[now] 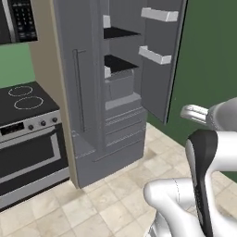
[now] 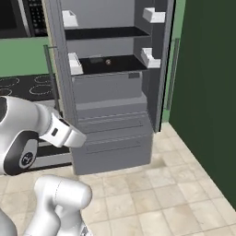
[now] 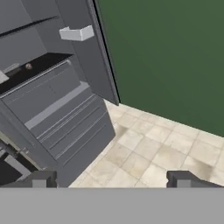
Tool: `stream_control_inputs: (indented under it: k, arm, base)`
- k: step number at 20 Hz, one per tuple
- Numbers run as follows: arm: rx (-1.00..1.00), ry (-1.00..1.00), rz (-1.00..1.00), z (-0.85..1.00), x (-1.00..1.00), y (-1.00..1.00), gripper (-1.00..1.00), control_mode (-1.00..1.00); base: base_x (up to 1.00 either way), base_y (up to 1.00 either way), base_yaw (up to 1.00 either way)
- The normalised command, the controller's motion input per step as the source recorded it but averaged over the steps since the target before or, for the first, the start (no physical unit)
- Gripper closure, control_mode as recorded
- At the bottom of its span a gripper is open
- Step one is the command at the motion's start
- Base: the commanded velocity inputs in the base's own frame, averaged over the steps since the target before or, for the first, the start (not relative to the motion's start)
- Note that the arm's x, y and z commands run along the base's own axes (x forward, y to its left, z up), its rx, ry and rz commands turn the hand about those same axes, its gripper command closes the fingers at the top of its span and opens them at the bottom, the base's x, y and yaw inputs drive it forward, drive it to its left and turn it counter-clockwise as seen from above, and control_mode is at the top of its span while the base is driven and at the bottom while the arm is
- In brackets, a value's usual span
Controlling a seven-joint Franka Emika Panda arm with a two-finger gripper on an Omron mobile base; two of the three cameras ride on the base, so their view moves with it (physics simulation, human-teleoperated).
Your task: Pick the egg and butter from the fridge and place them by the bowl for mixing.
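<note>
The fridge (image 2: pixel 110 97) stands with its right door swung open, dark shelves showing inside. On the lower dark shelf lies the egg (image 2: pixel 108 61), a tiny brownish ball, which also appears in the hand view as the egg (image 3: pixel 28 66) at the upper left. My gripper (image 3: pixel 111 179) is open, its two dark fingertips (image 3: pixel 41 178) far apart with nothing between them. It hangs well short of the fridge (image 3: pixel 48 100), low and to the right of the shelf, above the tiled floor. The butter is the flat greyish block beside the egg; the bowl is out of view.
A stove (image 1: pixel 28 134) with a black top stands left of the fridge (image 1: pixel 88 92). The open door (image 1: pixel 159 55) carries white bins (image 1: pixel 155 55) and juts toward me. A dark green wall (image 2: pixel 207 92) runs along the right. Tiled floor (image 2: pixel 156 189) lies before the fridge.
</note>
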Motion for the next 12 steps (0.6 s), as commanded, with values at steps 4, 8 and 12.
stream_control_inputs:
  k: [4,8,12]
  arm:
    - [0.00,0.00,0.00,0.00,0.00,0.00,-1.00,1.00]
    - [0.00,0.00,0.00,0.00,0.00,0.00,-1.00,1.00]
    - [0.00,0.00,0.00,0.00,0.00,0.00,-1.00,1.00]
  base:
    - [0.91,0.00,0.10]
    - [0.49,0.00,0.30]
    - [0.15,-0.13,0.30]
